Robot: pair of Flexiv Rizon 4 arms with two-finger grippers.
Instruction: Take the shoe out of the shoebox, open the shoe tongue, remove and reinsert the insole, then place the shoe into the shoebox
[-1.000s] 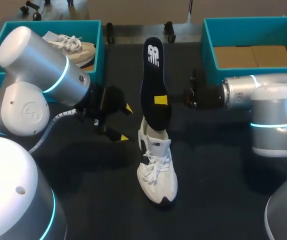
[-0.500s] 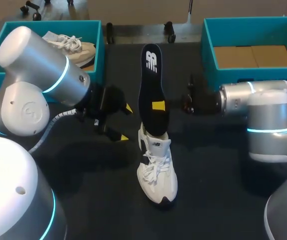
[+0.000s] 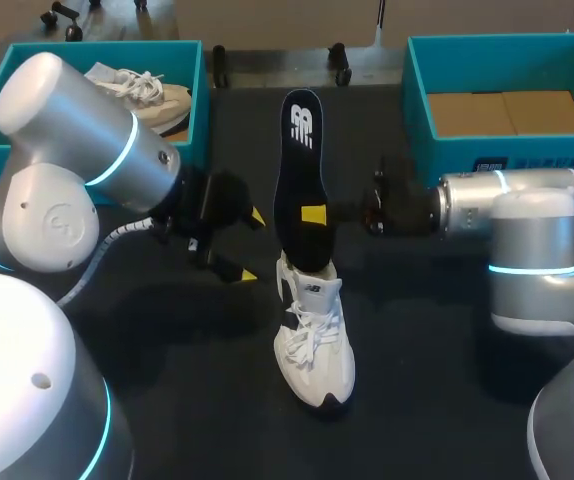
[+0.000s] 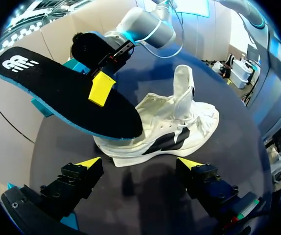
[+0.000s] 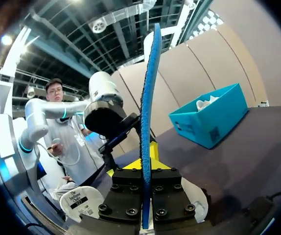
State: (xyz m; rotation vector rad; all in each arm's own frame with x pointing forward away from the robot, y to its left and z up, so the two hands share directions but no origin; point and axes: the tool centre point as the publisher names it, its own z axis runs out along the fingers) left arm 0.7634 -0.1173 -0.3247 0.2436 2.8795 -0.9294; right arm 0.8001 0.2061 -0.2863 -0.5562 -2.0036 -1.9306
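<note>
**Insole may buckle**

Your right gripper [image 3: 315,214] is clamped on the black insole [image 3: 302,180], whose lower end is in the white shoe [image 3: 312,335] in the middle of the table [image 3: 417,350]. Your left gripper [image 3: 249,244] stands open beside the shoe and touches nothing. If you push down now, the unheld shoe can tip, or the insole can fold.

My left arm [image 3: 77,150] comes in from the left with its gripper [image 3: 250,244] open (yellow tips far apart) — my right arm [image 3: 512,200] lies sideways, its gripper [image 3: 309,214] pinching the insole [image 3: 302,160].
</note>
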